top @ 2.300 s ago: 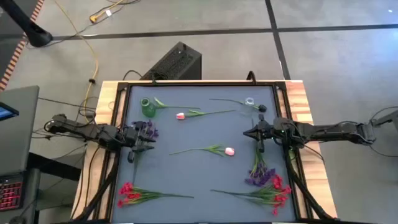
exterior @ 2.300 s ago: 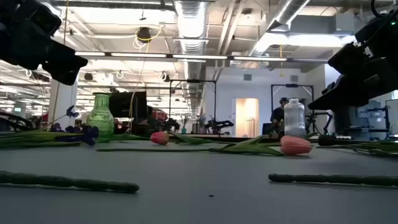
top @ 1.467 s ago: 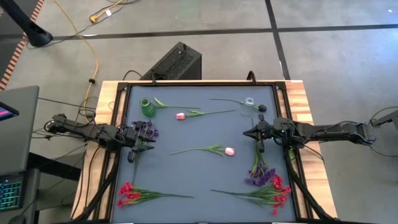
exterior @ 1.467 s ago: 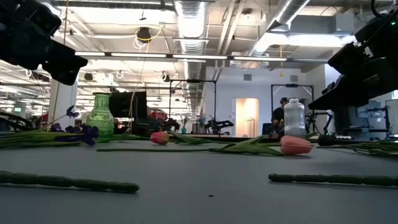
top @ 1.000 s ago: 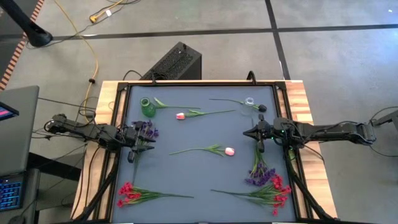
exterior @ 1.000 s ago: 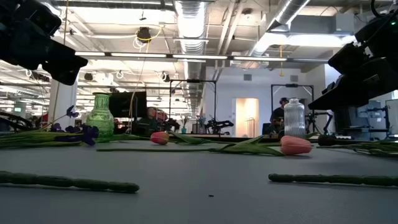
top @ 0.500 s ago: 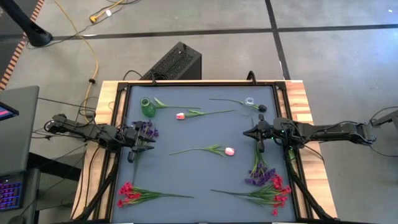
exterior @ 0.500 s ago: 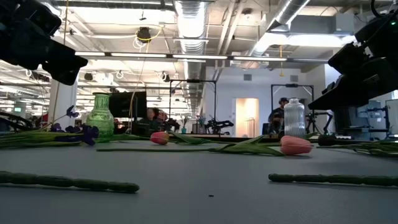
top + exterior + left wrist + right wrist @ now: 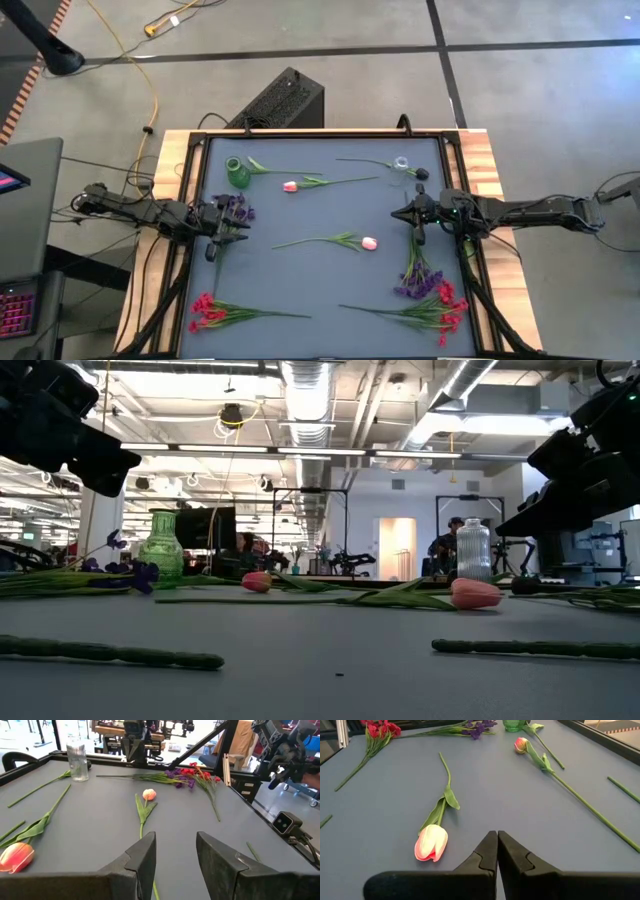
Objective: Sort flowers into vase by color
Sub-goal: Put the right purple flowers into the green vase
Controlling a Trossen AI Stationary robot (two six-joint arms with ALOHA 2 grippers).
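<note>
**Flowers lying loose, vases standing empty**

While both arms are hovering at the desk's (image 9: 320,290) sides, nothing is being carried. Red sprays are lying at the near left (image 9: 205,312) and near right (image 9: 445,305), with purple blooms (image 9: 412,285) beside the right spray and more purple (image 9: 235,208) by the left hand (image 9: 222,228), whose fingers are standing apart and empty. Two tulips, one mid-desk (image 9: 368,243) and one farther back (image 9: 291,186), are lying apart. A green vase (image 9: 237,172) and a clear vase (image 9: 402,165) are standing at the far edge. The right hand (image 9: 410,215) is sitting shut, holding nothing. I judge the flowers light and springy, with thin slippery stems; gripping mid-stem, clear of the soft heads, looks safest.
</note>
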